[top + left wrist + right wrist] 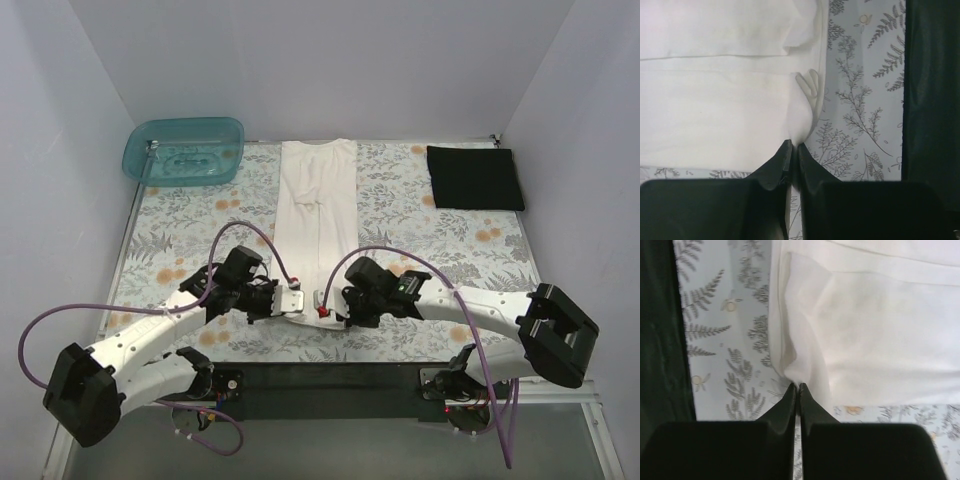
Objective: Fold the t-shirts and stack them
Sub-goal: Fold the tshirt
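Currently listing, item one: cream-white t-shirt [318, 200], soft matte fabric, lying at table centre as a long narrow strip, its long axis running 12 to 6 o'clock. Left gripper [293, 300] and right gripper [323, 303] are each pinching a corner of the near hem at 6 o'clock, jaws clamped on puckering cloth, both equally near; the strip is stretching away toward 12. Item two: black t-shirt [475, 178], folded square, resting at 1 o'clock on floral cloth [420, 230]. Translucent teal tub [133, 160] sitting at 11.
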### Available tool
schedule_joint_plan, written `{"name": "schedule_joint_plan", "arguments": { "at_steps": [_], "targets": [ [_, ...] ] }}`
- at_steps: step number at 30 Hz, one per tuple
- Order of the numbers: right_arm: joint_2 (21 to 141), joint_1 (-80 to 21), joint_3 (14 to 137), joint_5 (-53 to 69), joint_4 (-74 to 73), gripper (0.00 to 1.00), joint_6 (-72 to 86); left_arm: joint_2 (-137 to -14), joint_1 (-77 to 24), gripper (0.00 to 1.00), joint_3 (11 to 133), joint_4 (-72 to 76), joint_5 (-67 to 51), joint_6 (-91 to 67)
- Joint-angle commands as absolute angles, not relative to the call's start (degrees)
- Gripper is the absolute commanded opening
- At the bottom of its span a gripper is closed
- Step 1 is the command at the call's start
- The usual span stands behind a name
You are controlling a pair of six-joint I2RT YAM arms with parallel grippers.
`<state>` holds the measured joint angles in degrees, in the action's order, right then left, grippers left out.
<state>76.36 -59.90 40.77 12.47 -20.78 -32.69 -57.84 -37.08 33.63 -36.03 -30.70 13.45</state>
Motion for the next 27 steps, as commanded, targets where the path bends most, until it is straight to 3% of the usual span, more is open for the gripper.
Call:
{"name": "schedule_joint_plan", "arguments": {
  "at_steps": [1,8,12,27],
  "targets": [
    [74.36,-54.68,44.65,14.33,-22.59,0.01,-37.24,-58.62,-34.46,0.00,36.56,-36.31,-32.78,15.82],
    [74.09,-49.66,46.49,12.83,-19.78,0.01,-48.93,-66.69,-25.85,0.00,40.60,-26.65,-34.90,19.42],
    [78.13,-46.07,48.86,13.97,-17.24,0.01,-53.69,-71.62,-24.17,0.00,42.44,-19.00,-34.98,22.49],
    [96.49,-33.32,67.04,19.51,-12.22,0.01,-66.53,-95.18,-15.91,0.00,61.16,-12.05,-39.99,27.69]
  ]
}}
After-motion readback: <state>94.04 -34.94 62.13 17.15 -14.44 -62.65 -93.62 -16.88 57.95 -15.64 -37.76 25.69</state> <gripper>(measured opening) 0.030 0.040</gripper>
